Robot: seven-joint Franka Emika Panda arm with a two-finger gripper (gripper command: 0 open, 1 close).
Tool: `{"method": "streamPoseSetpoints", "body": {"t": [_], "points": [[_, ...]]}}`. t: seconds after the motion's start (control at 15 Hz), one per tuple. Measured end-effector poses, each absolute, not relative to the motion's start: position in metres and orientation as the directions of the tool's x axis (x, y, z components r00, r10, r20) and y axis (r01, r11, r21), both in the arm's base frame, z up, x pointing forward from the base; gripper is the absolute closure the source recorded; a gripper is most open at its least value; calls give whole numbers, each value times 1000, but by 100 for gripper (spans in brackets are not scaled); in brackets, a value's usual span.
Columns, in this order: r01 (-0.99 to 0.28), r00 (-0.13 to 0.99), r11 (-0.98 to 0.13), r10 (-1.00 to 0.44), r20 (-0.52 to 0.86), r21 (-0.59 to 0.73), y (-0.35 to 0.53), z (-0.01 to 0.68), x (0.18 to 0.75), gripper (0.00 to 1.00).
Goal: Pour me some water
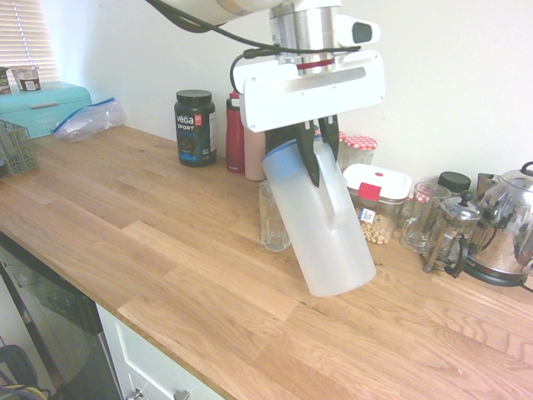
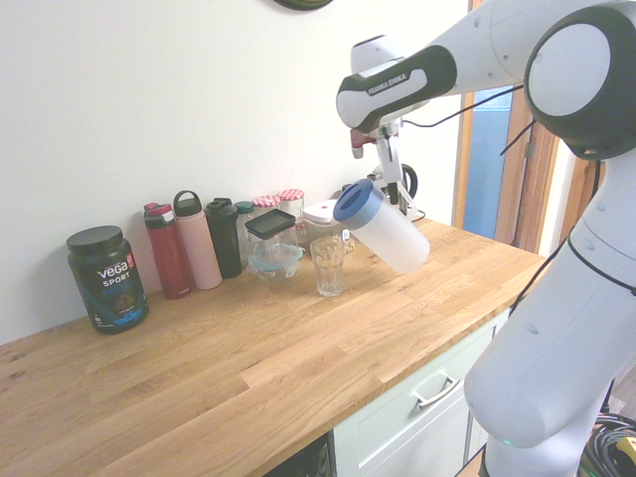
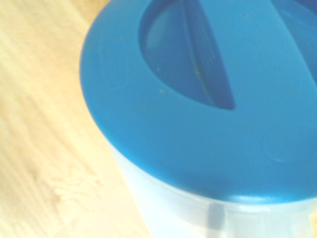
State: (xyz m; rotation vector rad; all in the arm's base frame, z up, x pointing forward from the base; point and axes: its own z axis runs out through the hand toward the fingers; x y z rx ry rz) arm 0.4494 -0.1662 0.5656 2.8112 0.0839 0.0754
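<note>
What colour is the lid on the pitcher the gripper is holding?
Blue, on a translucent white pitcher. The lid shows best in the wrist view.

Wooden tabletop (image 1: 166, 250), plank grain, runs along a white wall.

Black Vega Sport tub (image 1: 196, 127) stands against the wall. Just at its 3 o'clock: dark red bottle (image 1: 235, 133), then pink bottle (image 2: 200, 248), touching or nearly so. In the second exterior view a black bottle (image 2: 223, 237) follows in the same row.

Jars with red-checked lids (image 1: 360, 148) stand further along, near the wall. White-lidded container (image 1: 379, 196) with a red clip sits in front of them.

French press (image 1: 450, 233) and shiny kettle (image 1: 508, 225) sit side by side at the far 3 o'clock end.

Teal box (image 1: 42, 107) at the 9 o'clock end, clear zip bag (image 1: 87, 119) leaning just beside it.
</note>
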Motion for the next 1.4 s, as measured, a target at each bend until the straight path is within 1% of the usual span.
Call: {"method": "streamPoseSetpoints", "body": {"t": [0.33, 0.6, 0.8, 1.4], "points": [[84, 995, -861, 101, 7, 502, -128, 562, 461, 100], [101, 994, -797, 110, -21, 595, -115, 550, 462, 100], [115, 993, -763, 113, -45, 636, -104, 534, 461, 100], [118, 993, -693, 99, -68, 711, -98, 531, 463, 100]]}}
